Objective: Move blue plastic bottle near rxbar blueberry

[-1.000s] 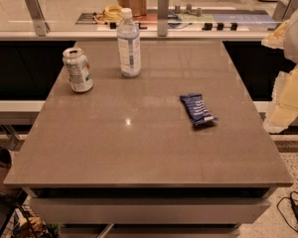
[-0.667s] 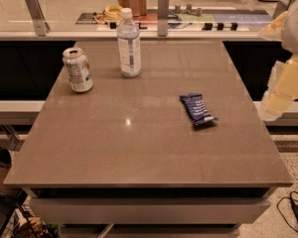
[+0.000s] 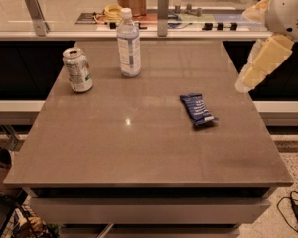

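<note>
While the gripper [image 3: 244, 83] hung off the table's [image 3: 139, 152] right edge, above and to the right of the rxbar blueberry [image 3: 197, 110] and well apart from it, nothing was seen in it; it was spread fully open. The blue plastic bottle [image 3: 128, 46] stood upright, capped, well up and to the left of the bar, toward the table's far side, untouched. Judged: the task was not yet begun, with the reach across to the bottle still to make. Risks noted: the bottle was tall, narrow and probably light, so a high or off-centre grip, or a brush from the arm coming in from the bar's side, could topple it. Smooth clear plastic might also slip in the hold. Carried too low on the way back, it could sweep the flat wrapper aside. Set down too close, it could land on the bar's crimped end and tip. A dented can [image 3: 78, 70] stood farther left of the bar than the bottle, near the bottle but apart, and a wide approach might clip it. Nothing stood between bar and bottle. Beyond the bottle ran a counter [image 3: 64, 32] with upright posts [image 3: 163, 13], which an overreach could strike.
</note>
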You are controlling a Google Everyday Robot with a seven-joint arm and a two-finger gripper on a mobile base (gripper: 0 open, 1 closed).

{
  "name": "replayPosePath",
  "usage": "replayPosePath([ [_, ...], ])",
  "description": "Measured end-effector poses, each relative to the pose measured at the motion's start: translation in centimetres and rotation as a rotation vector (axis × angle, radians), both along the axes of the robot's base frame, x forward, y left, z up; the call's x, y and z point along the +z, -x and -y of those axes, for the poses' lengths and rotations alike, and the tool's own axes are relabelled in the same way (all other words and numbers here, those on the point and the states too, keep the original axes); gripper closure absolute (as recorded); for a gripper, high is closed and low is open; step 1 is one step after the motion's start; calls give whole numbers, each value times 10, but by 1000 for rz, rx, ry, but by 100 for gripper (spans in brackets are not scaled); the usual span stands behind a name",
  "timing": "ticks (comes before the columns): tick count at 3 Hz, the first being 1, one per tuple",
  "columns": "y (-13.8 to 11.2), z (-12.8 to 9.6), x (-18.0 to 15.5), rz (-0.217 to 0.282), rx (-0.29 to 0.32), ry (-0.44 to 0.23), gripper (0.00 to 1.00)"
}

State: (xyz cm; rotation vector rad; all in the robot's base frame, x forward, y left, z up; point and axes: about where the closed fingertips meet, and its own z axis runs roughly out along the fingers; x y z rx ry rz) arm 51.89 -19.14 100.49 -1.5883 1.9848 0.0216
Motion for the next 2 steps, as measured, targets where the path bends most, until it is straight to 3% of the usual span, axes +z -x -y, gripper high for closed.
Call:
replayPosePath([
  [2,-44,-36,7,99,13,-268,0],
])
